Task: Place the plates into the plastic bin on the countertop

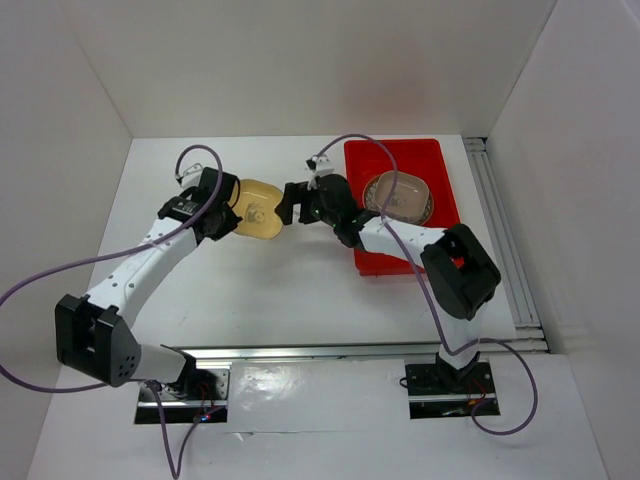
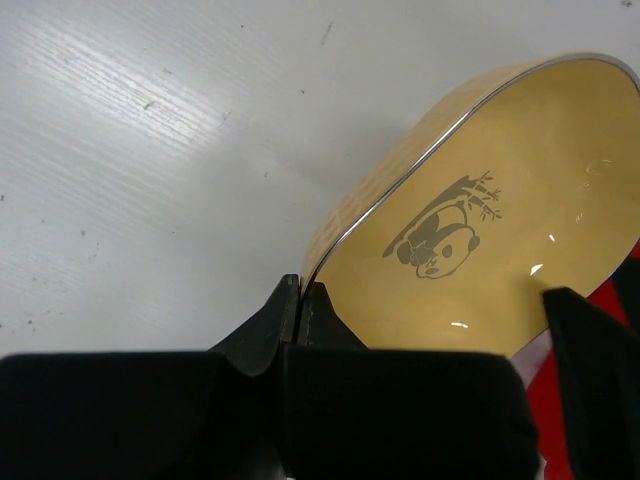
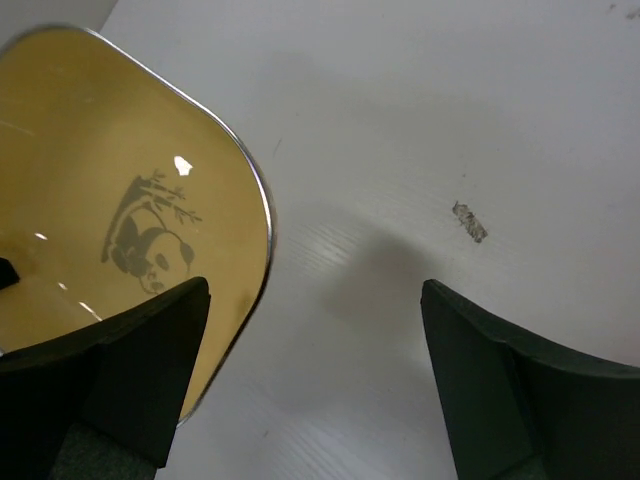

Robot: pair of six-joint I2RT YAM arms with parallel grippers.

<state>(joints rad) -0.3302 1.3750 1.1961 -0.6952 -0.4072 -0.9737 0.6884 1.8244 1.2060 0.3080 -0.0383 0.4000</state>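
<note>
While the left tool (image 1: 228,205) is clamped on the near rim of the yellow dish (image 1: 256,210), that dish sits over the bare white surface (image 1: 250,290), well left of the red bin (image 1: 440,170) and outside it.

Left wrist view: both fingers of the left tool (image 2: 300,296) are pressed together on the dish's metal-coloured rim. The yellow dish (image 2: 500,230) is tilted, its glossy face upward, showing a dark panda motif (image 2: 440,232) at centre. A shadow lies on the surface (image 2: 150,150) beneath it. The far edge does not touch the surface. A strip of red shows at the lower right corner.

Right wrist view: the right tool (image 3: 315,300) stands with its jaws wide apart and nothing held between them. One finger overlaps the yellow dish (image 3: 90,160) near its rim; contact cannot be confirmed. The other finger is over the bare surface (image 3: 420,120), where a small grey mark (image 3: 468,221) is noted.

Overhead view: the right tool (image 1: 288,204) is just beside the dish's right edge, facing the left tool across it. The red bin rests on the surface at the right. Inside it lies a round brown-rimmed plate (image 1: 398,196), with what appears to be a smaller dish on top; detail is too small to confirm.
</note>
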